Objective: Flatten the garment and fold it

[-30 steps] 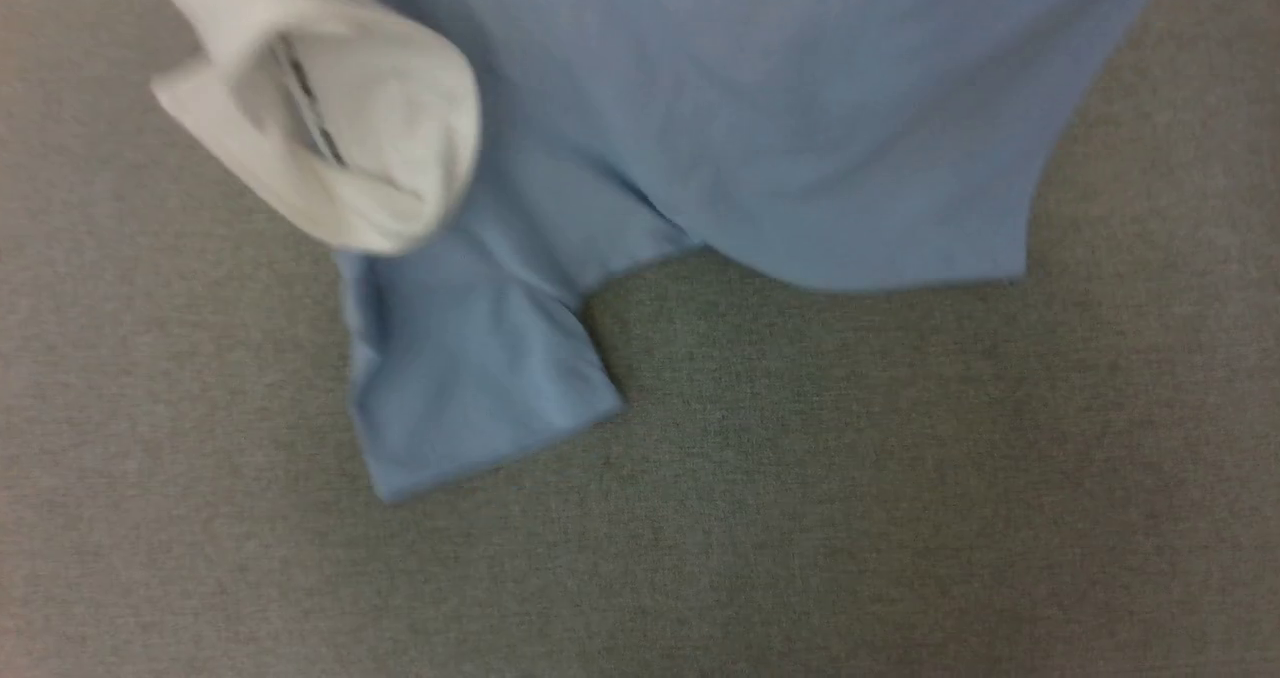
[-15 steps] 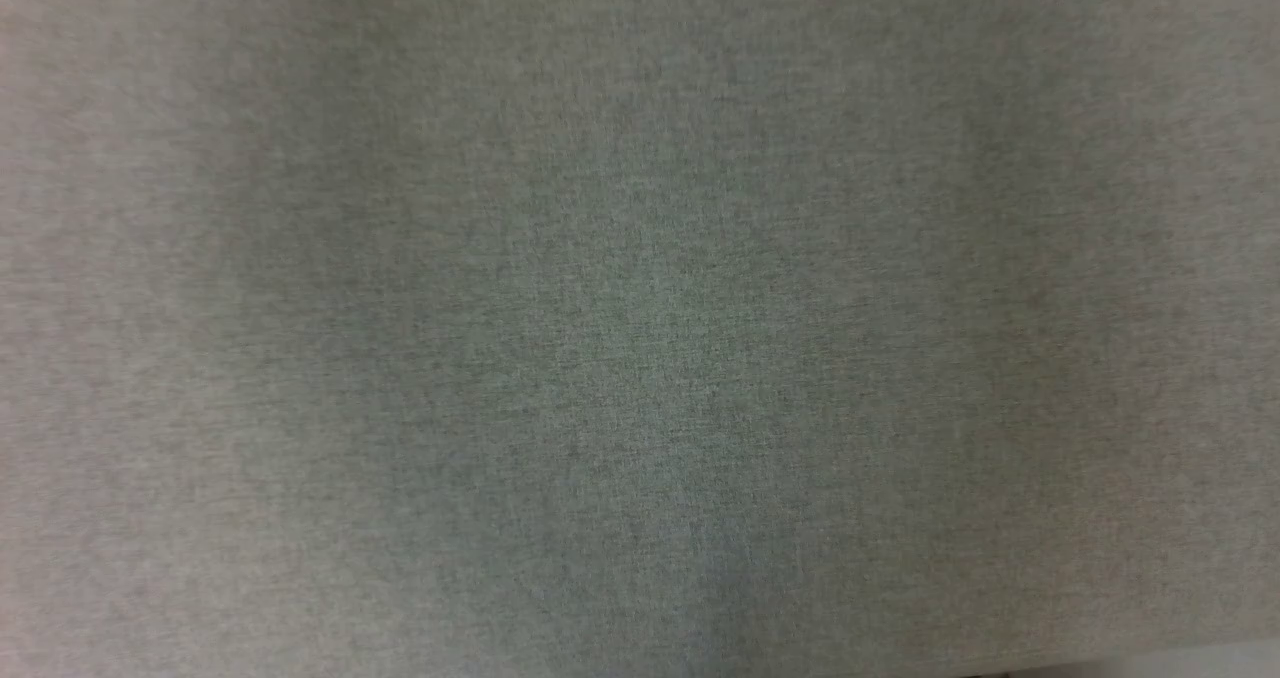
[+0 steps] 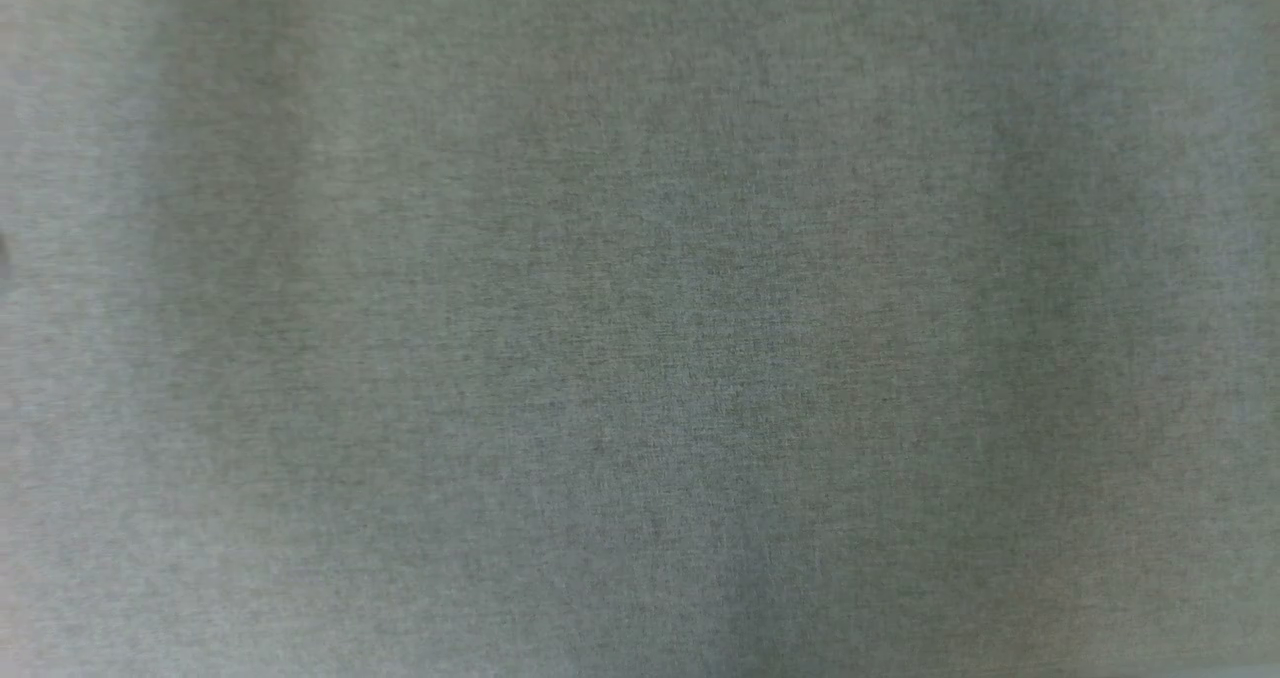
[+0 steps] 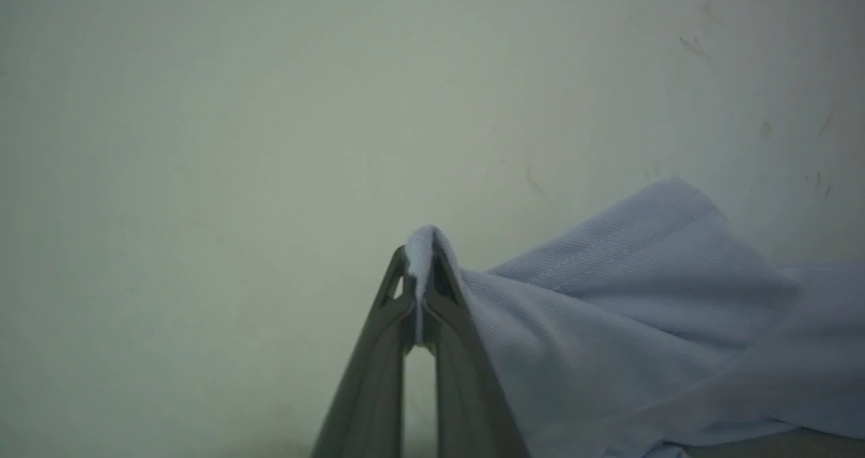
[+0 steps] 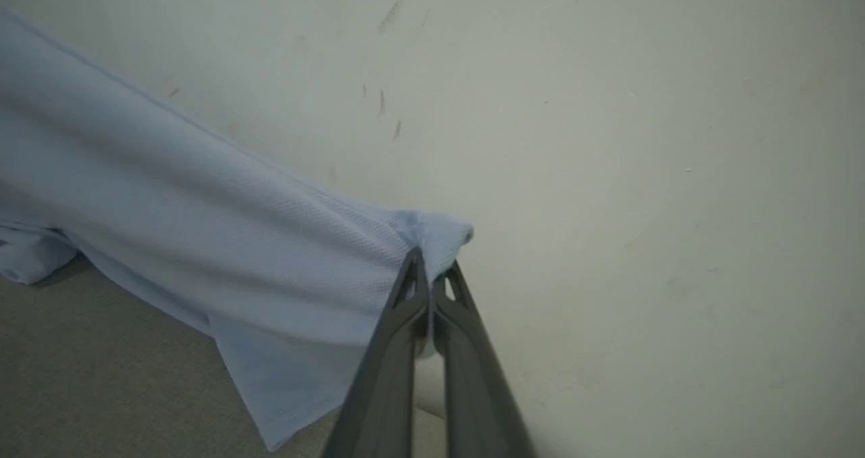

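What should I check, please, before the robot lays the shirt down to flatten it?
1. Left gripper grip: ok, shut on a fold of the garment.
2. Right gripper grip: ok, shut on a garment corner.
3. Garment flat: not ok, it hangs draped in folds.
4. Grey surface smooth: ok.
5. Which garment edge is held: cannot tell.

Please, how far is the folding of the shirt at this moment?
Done: the left pincer and the right pincer are each shut on a bit of the shirt. In hand: it is held up, sagging and creased. Left: laying it flat on the gray surface, then all the folding.
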You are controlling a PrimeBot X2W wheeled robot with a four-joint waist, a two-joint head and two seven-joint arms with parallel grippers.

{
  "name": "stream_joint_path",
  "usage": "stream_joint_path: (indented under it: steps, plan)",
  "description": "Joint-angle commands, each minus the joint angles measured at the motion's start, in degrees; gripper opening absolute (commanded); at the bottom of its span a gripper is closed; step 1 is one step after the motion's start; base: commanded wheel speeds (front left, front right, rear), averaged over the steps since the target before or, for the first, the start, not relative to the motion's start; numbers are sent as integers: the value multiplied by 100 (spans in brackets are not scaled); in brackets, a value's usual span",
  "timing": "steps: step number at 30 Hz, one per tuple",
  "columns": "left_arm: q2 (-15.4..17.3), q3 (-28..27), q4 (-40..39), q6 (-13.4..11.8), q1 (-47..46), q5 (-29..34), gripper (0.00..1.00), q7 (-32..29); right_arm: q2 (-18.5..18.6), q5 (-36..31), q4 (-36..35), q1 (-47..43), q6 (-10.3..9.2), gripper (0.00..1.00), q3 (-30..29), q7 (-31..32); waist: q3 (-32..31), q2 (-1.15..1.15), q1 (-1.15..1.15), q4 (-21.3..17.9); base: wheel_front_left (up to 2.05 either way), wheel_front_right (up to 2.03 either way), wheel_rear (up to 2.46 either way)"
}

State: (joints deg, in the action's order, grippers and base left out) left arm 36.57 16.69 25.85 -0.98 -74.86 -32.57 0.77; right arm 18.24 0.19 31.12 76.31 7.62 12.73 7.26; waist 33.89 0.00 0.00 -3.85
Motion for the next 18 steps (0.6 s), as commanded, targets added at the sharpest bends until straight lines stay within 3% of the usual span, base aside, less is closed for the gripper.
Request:
stream_joint_path:
  steps: [1, 8, 15, 18]
  plan:
    - [6, 45, 27, 43, 356, -83, 0, 10, -3, 128, 84, -218, -13, 0, 67, -52, -237, 0, 0, 90, 0, 0, 0]
    - [-157, 500, -386, 108, 2769, -547, 0, -528, 97, 905, 210, -1720, -13, 0, 382, 3, -994, 0, 0, 317, 0, 0, 0]
    - [-158, 733, -1412, 59, 5062, -1365, 0, -1165, 377, 1588, -374, -3473, -13, 0, 232, 233, -1637, 0, 0, 477, 0, 0, 0]
    - [-114, 674, -1829, -97, 5862, -1687, 0, -1244, 453, 1647, -745, -4199, -13, 0, 11, 354, -1819, 0, 0, 494, 0, 0, 0]
